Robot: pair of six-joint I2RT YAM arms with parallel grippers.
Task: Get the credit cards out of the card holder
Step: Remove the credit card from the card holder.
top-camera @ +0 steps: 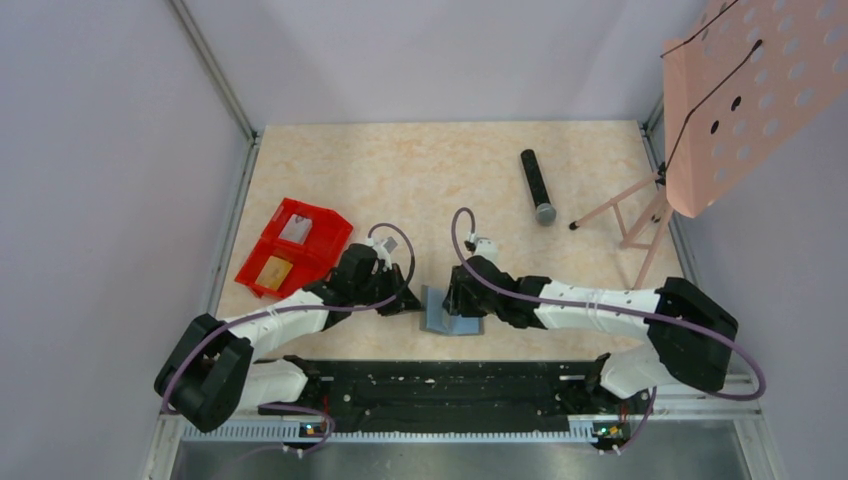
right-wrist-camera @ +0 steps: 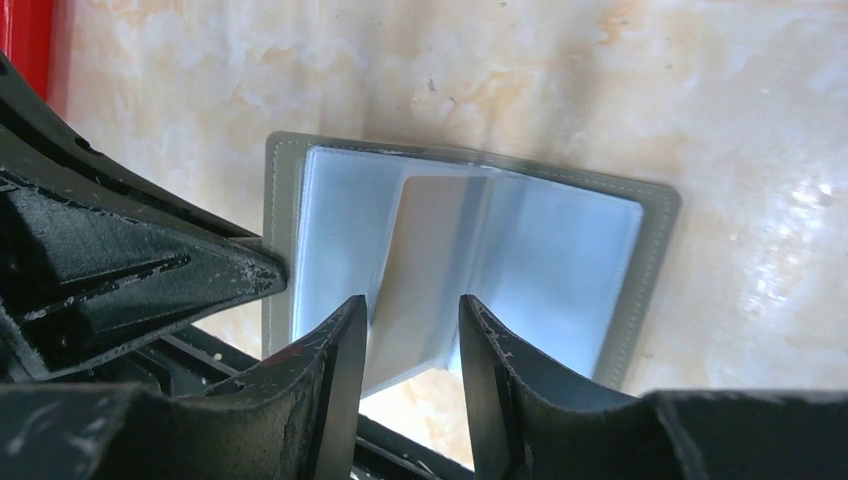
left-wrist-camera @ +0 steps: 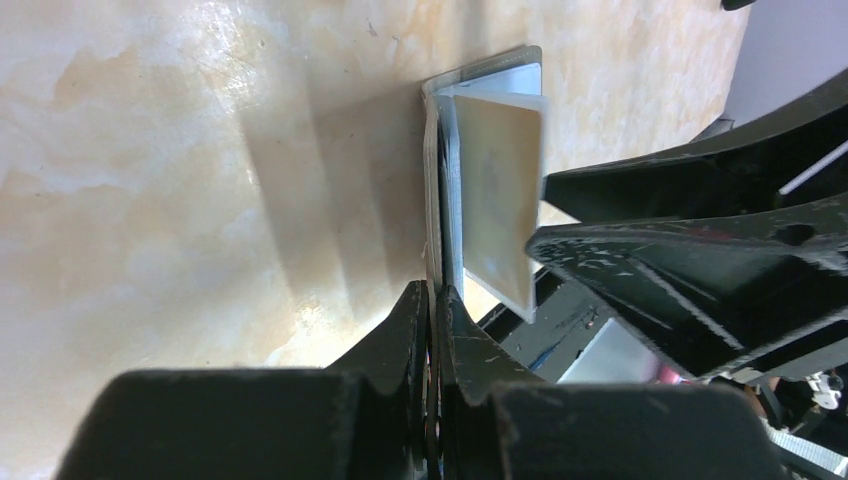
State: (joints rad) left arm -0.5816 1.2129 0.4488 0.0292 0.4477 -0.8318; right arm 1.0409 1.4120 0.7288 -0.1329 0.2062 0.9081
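The card holder [top-camera: 450,315] lies open on the table near the front edge, its pale blue-grey inner panels [right-wrist-camera: 560,230] facing up. My left gripper [top-camera: 412,300] is shut on the holder's left cover edge [left-wrist-camera: 432,290], pinning it from the side. A pale card [right-wrist-camera: 425,260] stands tilted up from the holder's middle. My right gripper [right-wrist-camera: 412,305] is over it, jaws apart, with the card's lower end in the gap between them. In the left wrist view the same card [left-wrist-camera: 495,190] stands on edge next to the right fingers [left-wrist-camera: 680,260].
A red two-compartment bin [top-camera: 295,245] holding small flat items sits to the left behind my left arm. A black microphone [top-camera: 537,187] lies at the back centre. A pink perforated stand [top-camera: 740,100] rises at the back right. Walls close in both sides.
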